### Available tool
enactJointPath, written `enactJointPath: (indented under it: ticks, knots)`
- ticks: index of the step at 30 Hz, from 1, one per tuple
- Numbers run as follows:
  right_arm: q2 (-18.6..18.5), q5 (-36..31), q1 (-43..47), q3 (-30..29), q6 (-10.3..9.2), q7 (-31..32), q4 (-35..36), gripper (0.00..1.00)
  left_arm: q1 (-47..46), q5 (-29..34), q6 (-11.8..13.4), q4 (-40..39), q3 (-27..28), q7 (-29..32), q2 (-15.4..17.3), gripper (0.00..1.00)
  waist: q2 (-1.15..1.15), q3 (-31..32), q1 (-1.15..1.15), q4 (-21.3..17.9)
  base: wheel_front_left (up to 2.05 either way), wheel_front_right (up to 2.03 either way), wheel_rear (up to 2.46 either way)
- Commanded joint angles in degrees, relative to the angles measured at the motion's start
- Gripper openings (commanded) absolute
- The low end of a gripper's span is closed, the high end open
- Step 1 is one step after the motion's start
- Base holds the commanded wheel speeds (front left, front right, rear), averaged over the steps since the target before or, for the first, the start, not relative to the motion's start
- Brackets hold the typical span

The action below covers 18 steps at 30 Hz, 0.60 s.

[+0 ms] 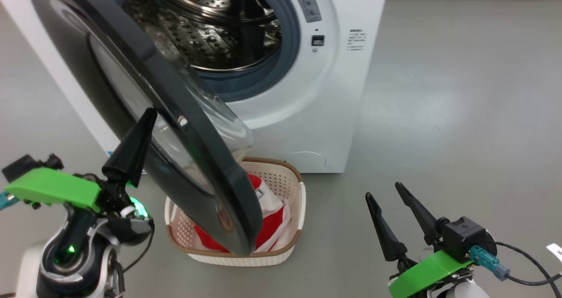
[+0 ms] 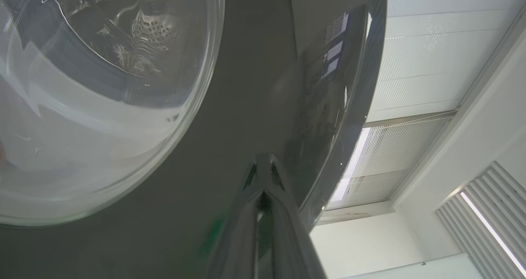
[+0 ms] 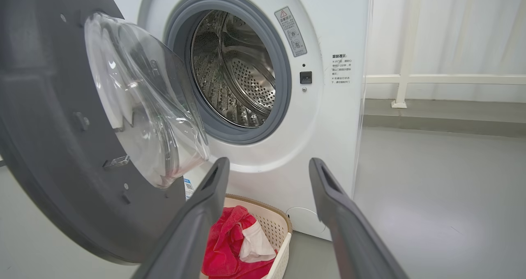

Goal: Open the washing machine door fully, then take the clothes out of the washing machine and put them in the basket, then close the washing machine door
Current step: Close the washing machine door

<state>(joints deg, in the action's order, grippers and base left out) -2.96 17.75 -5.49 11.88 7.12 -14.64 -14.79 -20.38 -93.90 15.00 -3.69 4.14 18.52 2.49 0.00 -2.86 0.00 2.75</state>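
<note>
Red clothes (image 1: pixel 272 219) lie in the basket (image 1: pixel 298 188) on the floor just before the washing machine (image 1: pixel 351 70), whose steel drum (image 1: pixel 210 30) looks bare. The washing machine door (image 1: pixel 193 131) stands partly open, its lower edge over the basket. The left pincer (image 1: pixel 147 120), its 2 fingers pressed together and holding nothing, points up against the door's outer face; the opening lies beyond the door, so this nearer arm suits the closing push. The right pincer (image 1: pixel 384 190) hovers spread wide, well apart.

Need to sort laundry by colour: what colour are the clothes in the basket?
The clothes are bright red with white panels, clearest in the right wrist view.
</note>
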Motion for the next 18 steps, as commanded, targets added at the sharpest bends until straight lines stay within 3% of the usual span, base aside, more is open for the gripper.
enactJointPath:
  ticks: [1,18]
  knots:
    - [0.08,0.5,-2.61,1.14,0.36,-0.36,1.64,1.0,-3.08,-0.54,-0.96,-1.12,1.02,-0.25,0.41,0.0,0.0,-1.05,0.0,-2.36,0.0,0.0,0.0]
    - [0.08,0.33,-4.16,1.03,0.36,-0.36,2.57,1.0,-10.2,-1.31,-4.28,4.97,-0.92,-4.55,0.4,0.0,0.0,-4.73,0.0,-9.39,0.0,0.0,0.0]
